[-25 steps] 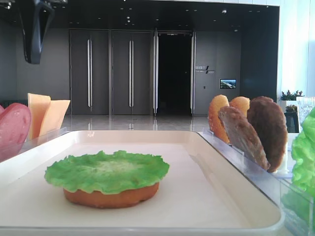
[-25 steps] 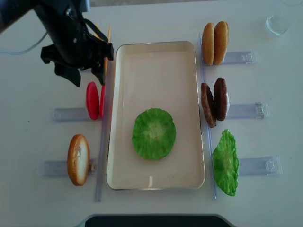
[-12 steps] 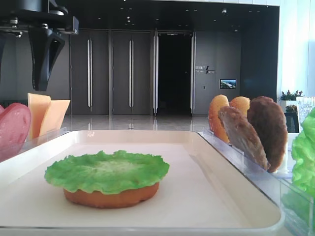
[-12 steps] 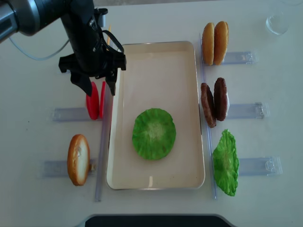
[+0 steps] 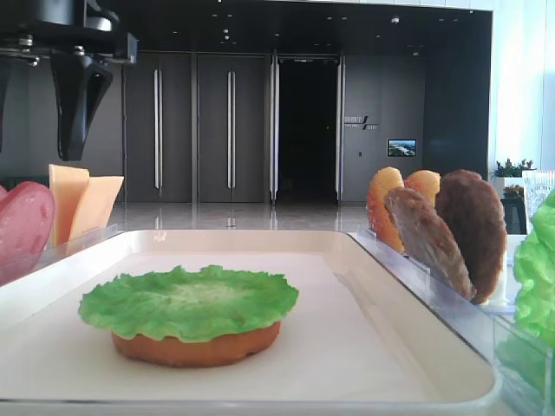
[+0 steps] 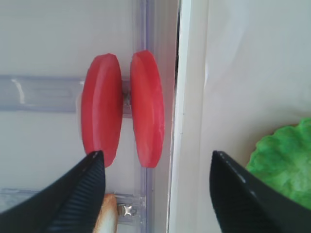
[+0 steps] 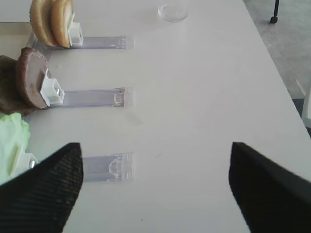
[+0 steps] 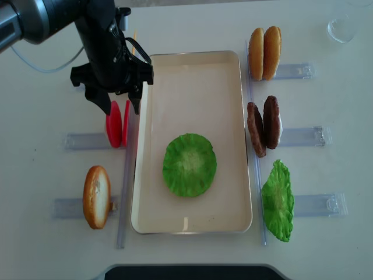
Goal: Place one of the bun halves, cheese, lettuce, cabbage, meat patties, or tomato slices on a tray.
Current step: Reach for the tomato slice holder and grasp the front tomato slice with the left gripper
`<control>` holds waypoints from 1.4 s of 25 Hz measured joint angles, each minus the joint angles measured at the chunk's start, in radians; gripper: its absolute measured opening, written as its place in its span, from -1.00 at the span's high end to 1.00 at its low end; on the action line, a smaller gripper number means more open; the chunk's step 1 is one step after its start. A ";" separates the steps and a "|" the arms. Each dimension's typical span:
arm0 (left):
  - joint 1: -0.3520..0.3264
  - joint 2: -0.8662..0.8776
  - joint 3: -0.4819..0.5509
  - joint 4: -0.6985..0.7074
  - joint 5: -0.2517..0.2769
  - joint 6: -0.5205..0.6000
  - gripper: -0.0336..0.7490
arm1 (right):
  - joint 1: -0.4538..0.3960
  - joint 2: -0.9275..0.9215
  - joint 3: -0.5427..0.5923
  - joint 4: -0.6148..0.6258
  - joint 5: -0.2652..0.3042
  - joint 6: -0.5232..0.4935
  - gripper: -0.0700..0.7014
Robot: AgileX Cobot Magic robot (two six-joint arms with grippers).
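Two red tomato slices (image 8: 116, 123) stand on edge in a clear holder just left of the cream tray (image 8: 192, 70). My left gripper (image 8: 119, 106) hangs open right above them; in the left wrist view its gripper (image 6: 156, 155) straddles the slices' (image 6: 121, 116) lower ends and the tray rim, touching nothing. Inside the tray a green lettuce leaf (image 8: 189, 164) lies on a bun half (image 5: 195, 348). My right gripper (image 7: 154, 150) is open over bare table, empty, and does not show in the overhead view.
Right of the tray stand two bun halves (image 8: 265, 52), two meat patties (image 8: 263, 125) and a lettuce leaf (image 8: 277, 199) in clear holders. Another bun half (image 8: 96, 195) stands front left. Cheese slices (image 5: 82, 204) stand behind the tomatoes. A glass (image 8: 341, 26) sits far right.
The left gripper swung toward the tray and came over the tomato slices, then moved only slowly for the last half second. Its jaws stayed open. Nothing on the table moved.
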 joint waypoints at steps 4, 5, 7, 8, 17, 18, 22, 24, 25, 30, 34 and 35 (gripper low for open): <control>0.000 0.000 0.000 0.003 -0.025 -0.006 -0.40 | 0.000 0.000 0.000 0.000 0.000 0.000 -0.69; 0.000 0.000 0.000 0.003 -0.027 -0.006 -0.40 | 0.000 0.000 0.000 0.000 0.000 0.000 -0.69; 0.000 0.005 0.000 0.003 -0.028 -0.007 -0.40 | 0.000 0.000 0.000 0.000 0.000 0.000 -0.69; 0.000 0.012 0.000 0.003 -0.027 -0.007 -0.40 | 0.000 0.000 0.000 0.000 0.000 0.000 -0.69; 0.000 0.102 0.000 -0.026 -0.020 -0.007 -0.40 | 0.000 0.000 0.000 0.000 0.000 0.000 -0.69; 0.000 0.106 0.000 -0.029 -0.020 -0.007 -0.40 | 0.000 0.000 0.000 0.000 0.000 0.000 -0.69; 0.000 0.109 0.000 -0.030 -0.020 -0.007 -0.40 | 0.000 0.000 0.000 0.000 0.000 0.000 -0.69; 0.000 0.109 0.000 -0.029 -0.020 -0.007 -0.40 | 0.000 0.000 0.000 0.000 0.000 0.000 -0.69; 0.000 0.109 0.000 -0.025 -0.020 -0.007 -0.40 | 0.000 0.000 0.000 0.000 0.000 0.000 -0.69; 0.000 0.109 0.000 -0.013 -0.021 -0.007 -0.40 | 0.000 0.000 0.000 0.000 0.000 0.000 -0.69; 0.000 0.109 0.000 -0.013 -0.025 -0.007 -0.40 | 0.000 0.000 0.000 0.000 0.000 0.000 -0.69; 0.000 0.109 0.000 -0.013 -0.027 -0.007 -0.40 | 0.000 0.000 0.000 0.000 0.000 0.000 -0.69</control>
